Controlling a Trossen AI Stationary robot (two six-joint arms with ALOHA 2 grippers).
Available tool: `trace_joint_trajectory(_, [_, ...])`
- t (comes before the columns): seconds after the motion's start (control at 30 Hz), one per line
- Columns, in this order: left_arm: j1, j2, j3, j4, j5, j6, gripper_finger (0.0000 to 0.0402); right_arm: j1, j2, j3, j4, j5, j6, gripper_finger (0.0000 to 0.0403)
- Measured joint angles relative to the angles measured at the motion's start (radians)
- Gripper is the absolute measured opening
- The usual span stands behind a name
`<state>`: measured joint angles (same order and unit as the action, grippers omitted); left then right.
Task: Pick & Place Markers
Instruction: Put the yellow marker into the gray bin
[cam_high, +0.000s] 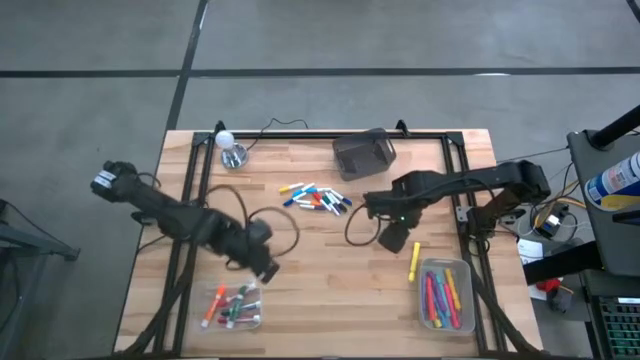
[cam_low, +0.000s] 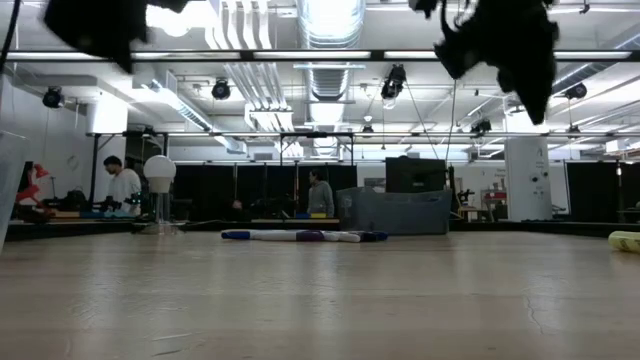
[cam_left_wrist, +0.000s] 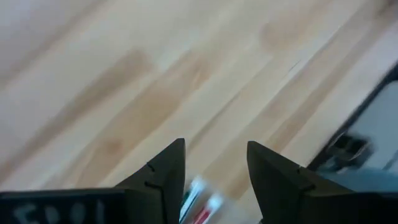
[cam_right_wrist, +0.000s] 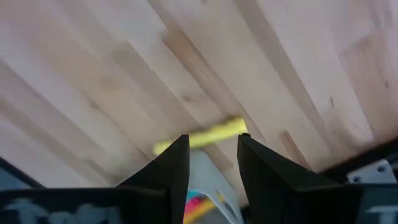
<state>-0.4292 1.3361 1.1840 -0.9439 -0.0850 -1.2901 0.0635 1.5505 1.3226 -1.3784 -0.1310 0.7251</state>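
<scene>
Markers split three ways: pile mid-table, some in each tray.
Left gripper gapes empty above left tray; right gripper, half-open and empty, is too high to nudge loose yellow marker beside right tray.

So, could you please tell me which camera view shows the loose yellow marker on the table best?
The high view: the yellow marker lies whole on bare wood beside the right tray. The right wrist view shows it partly behind fingers; the low view catches one end; the left wrist view misses it.
</scene>
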Motion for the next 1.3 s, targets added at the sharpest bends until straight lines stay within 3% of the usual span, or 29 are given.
trace_joint_trajectory(0.3, [0.21,0.0,0.105,0.179,-0.064,0.285,0.0163,0.001,-0.074,-0.223,0.013,-0.039,-0.005,0.0128])
trace_joint_trajectory(0.47, [0.313,0.0,0.179,0.24,-0.098,0.559,0.0163,-0.001,-0.134,-0.341,0.088,-0.059,0.227,0.0128])
trace_joint_trajectory(0.63, [0.415,0.0,0.256,0.255,-0.091,0.906,0.0163,-0.001,-0.183,-0.42,0.311,-0.103,0.526,0.0131])
trace_joint_trajectory(0.8, [0.502,0.0,0.346,0.255,-0.043,1.153,0.0163,-0.001,-0.187,-0.47,0.425,-0.125,0.769,0.0171])
trace_joint_trajectory(1.03, [0.558,-0.002,0.441,0.254,0.0,1.276,0.0163,0.002,-0.187,-0.533,0.421,-0.127,0.95,0.0251])
trace_joint_trajectory(1.3, [0.56,-0.012,0.447,0.238,0.002,1.318,0.0163,0.002,-0.12,-0.544,0.43,-0.082,0.978,0.0255])
